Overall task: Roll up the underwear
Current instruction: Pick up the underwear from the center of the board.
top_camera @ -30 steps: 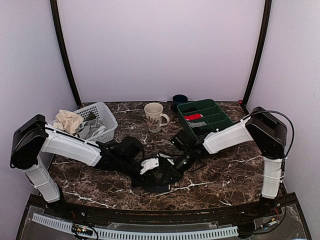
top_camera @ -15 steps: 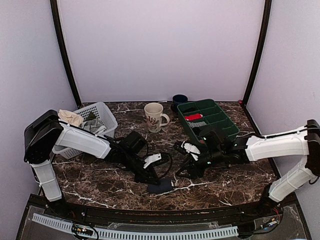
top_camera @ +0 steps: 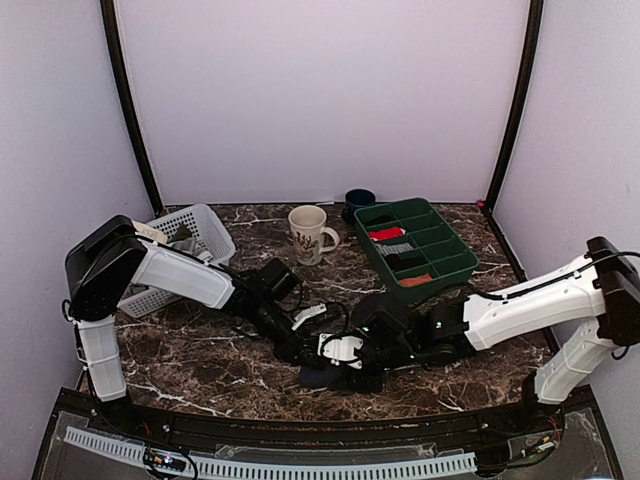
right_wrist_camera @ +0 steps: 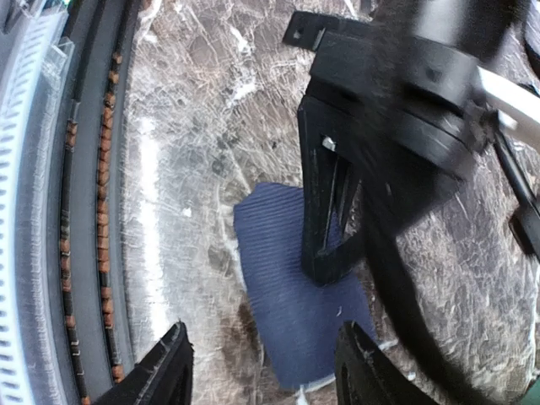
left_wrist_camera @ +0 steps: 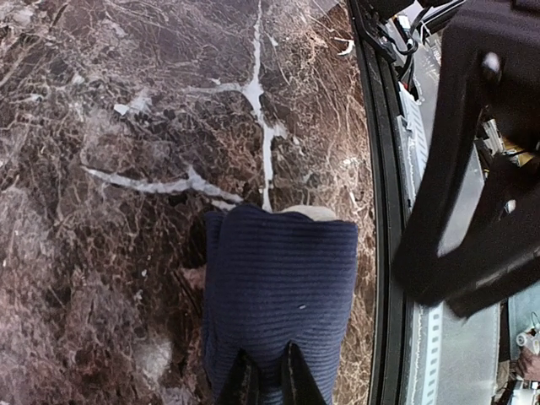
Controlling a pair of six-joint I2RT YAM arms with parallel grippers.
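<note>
Your left claw (left_wrist_camera: 267, 364) pinches the soft dark blue cloth underwear (left_wrist_camera: 283, 278) so your open right claw (right_wrist_camera: 266, 331) can roll it.

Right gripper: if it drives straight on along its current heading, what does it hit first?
Most likely the underwear, lying directly ahead of the open right gripper. The left gripper is pinched on that cloth just beyond. Height is unclear, so the right gripper could meet the left gripper first.
</note>
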